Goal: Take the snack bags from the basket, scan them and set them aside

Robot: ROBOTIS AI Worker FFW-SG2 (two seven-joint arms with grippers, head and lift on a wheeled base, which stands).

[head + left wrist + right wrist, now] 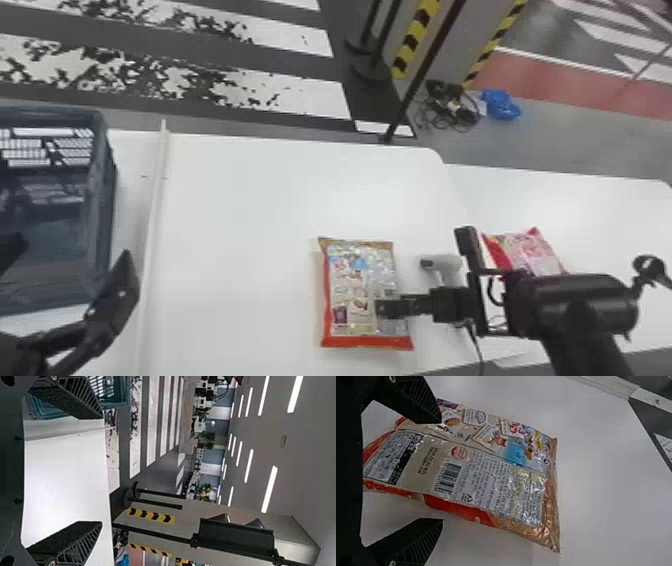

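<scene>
On the smooth white table before you, the nearer snack bag lies flat, a plump rectangle of glossy, crinkled film with a red strip at its near end and a brownish one at its far end. Its back faces up, printed with small pictures, text and a striped barcode. Your right gripper is above that bag, its two flat, ribbed black fingers spread with nothing between them; one overlaps the bag in the wrist view, though you can't tell whether it touches. Just to the bag's right you have the scanner, a pale, rounded body with a dark nose. Farther right, past the scanner, a pink and red bag lies on the adjoining white table, its corners pointed. To your left sits the basket, rigid blue-grey plastic with latticed, boxy walls. Your left gripper is at the basket's near right side, wedge-shaped fingers wide apart, pinching nothing, their inner faces cut with slanting grooves.
</scene>
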